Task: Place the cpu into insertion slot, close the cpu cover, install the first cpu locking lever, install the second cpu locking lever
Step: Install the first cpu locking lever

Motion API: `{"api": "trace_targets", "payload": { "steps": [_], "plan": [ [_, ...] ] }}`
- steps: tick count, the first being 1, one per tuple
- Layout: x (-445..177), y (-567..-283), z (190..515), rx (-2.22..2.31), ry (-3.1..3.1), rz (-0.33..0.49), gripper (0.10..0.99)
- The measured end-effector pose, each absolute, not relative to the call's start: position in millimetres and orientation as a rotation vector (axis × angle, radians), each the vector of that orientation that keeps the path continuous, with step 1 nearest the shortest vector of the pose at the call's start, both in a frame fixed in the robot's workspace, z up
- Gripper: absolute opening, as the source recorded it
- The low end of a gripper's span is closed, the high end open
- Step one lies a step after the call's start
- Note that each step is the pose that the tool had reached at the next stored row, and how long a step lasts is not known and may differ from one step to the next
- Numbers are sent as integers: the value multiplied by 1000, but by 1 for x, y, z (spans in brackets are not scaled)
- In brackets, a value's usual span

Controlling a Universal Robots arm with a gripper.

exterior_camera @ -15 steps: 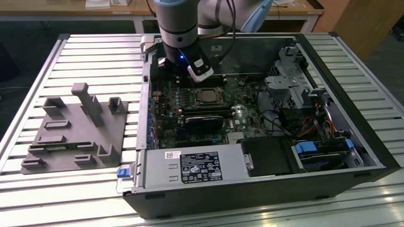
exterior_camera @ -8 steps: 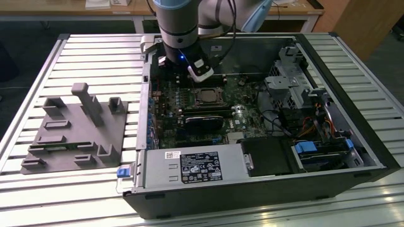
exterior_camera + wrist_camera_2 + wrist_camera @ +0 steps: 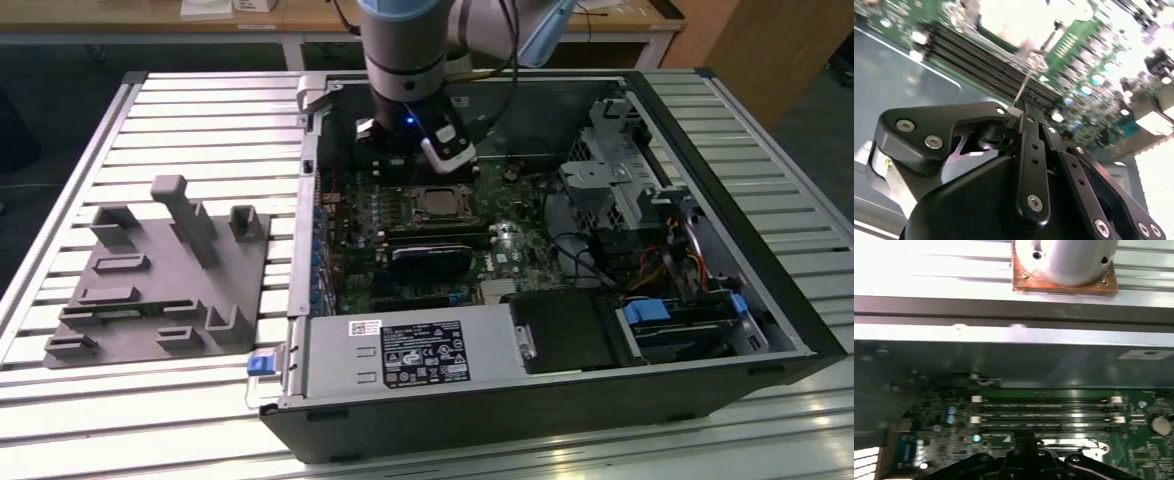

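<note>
gripper (image 3: 1027,102): fingers pressed together, down inside the computer case (image 3: 787,330). A thin silvery lever (image 3: 1026,82) stands at their tip; pinched or merely touched, I cannot tell.
cpu (image 3: 438,203): seated in the insertion slot (image 3: 438,221), just beside the gripper.
cpu cover (image 3: 463,203): lies flat around the chip.
case contents: green motherboard (image 3: 521,250), memory slots (image 3: 1044,412), black card (image 3: 430,262), power supply (image 3: 414,355).
outside: grey fixture (image 3: 160,290) on the slatted table (image 3: 200,100), at the exterior view's left of the case.
</note>
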State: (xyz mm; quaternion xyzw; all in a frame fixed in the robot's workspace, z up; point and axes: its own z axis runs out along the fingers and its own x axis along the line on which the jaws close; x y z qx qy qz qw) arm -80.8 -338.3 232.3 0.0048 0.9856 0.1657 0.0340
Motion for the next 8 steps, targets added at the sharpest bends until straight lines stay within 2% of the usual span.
{"api": "trace_targets", "payload": {
  "steps": [8],
  "plan": [
    [-47, -338, 232, 15, 3031, 509, 106]
  ]
}}
